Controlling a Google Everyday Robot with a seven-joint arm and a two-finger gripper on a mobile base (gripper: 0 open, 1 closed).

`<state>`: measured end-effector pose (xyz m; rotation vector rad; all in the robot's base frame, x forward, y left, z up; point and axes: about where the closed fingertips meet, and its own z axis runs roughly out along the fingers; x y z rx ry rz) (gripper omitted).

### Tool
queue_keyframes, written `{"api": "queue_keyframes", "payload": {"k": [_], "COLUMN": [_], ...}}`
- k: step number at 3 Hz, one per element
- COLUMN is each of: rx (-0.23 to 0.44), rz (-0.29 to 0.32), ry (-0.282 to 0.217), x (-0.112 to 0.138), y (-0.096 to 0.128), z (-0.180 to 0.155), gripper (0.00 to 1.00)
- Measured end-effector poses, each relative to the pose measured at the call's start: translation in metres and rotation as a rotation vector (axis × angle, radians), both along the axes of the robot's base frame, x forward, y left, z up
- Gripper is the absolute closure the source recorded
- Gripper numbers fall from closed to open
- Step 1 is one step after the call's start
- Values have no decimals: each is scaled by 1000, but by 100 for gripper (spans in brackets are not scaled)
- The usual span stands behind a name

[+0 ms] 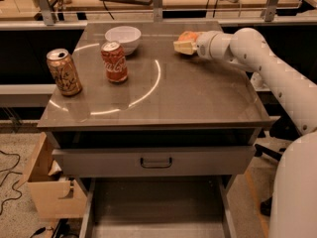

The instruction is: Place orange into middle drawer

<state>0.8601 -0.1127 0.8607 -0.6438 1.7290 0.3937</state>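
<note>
Step in hand: the orange is being gripped, so the pick-up part looks done or nearly done. The carrying to the drawer is not yet being done.
Gripper: the gripper is being held at the far right of the table top. Its pale fingers are being closed around the orange.
Orange: it is being kept in the gripper, just over the far right part of the table top. Whether it is touching the top or lifted off it cannot be told.
Middle drawer: the middle drawer is being shown pulled out at the near bottom. It is low down and well apart from the orange.
Next move: the orange is likely to be lifted, brought near and past the table's front edge, then lowered onto the grey drawer floor and let go.
To be missed: the closed drawer front with the dark handle is sitting above the open drawer and should be cleared.
Not in the way: the red can, the brown can and the white bowl are being left on the left side.
Hidden: much of the orange is being covered by the fingers.
Cut off: the near end of the open drawer is being cut by the picture edge.
</note>
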Motion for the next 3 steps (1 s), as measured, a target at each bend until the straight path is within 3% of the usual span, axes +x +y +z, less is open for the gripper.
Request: {"api": "queue_keyframes", "payload": {"k": [1, 3], "rx": [1, -7], "rz": [4, 24], "ry": [2, 19], "x": [0, -1], "y": [3, 0], "z": [-1, 12], "gripper": [100, 100]}}
